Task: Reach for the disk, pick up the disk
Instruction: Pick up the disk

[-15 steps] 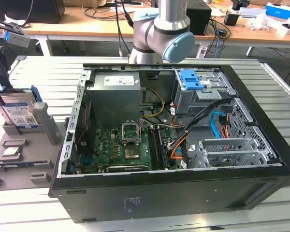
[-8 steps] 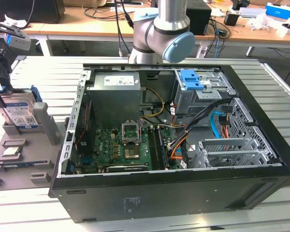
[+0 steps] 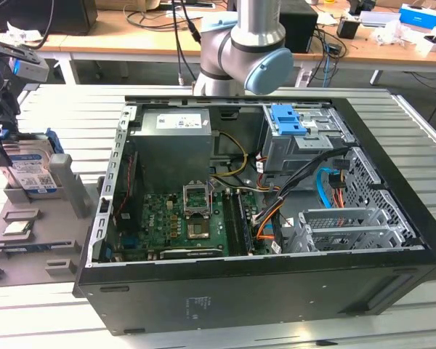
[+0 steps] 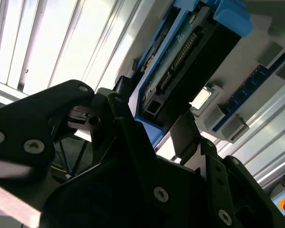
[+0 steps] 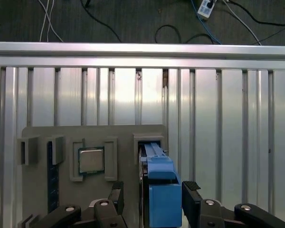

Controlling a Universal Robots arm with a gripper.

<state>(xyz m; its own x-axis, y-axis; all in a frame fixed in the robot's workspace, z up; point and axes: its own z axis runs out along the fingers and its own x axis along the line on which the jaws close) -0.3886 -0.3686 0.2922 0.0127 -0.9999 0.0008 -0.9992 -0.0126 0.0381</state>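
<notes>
Slatted table (image 5: 218,142) bears a grey holder (image 5: 38,190) where released jaws straddle the upright disk (image 5: 160,199) edgewise.

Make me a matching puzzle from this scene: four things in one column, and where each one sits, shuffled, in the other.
1 disk
2 processor chip
3 computer case
4 fingers

A lying open on the slatted table
B one on each side of the disk
C flat in a recess of the grey holder
D upright on edge in the grey holder

Pairs: 1-D, 2-C, 3-A, 4-B
</notes>
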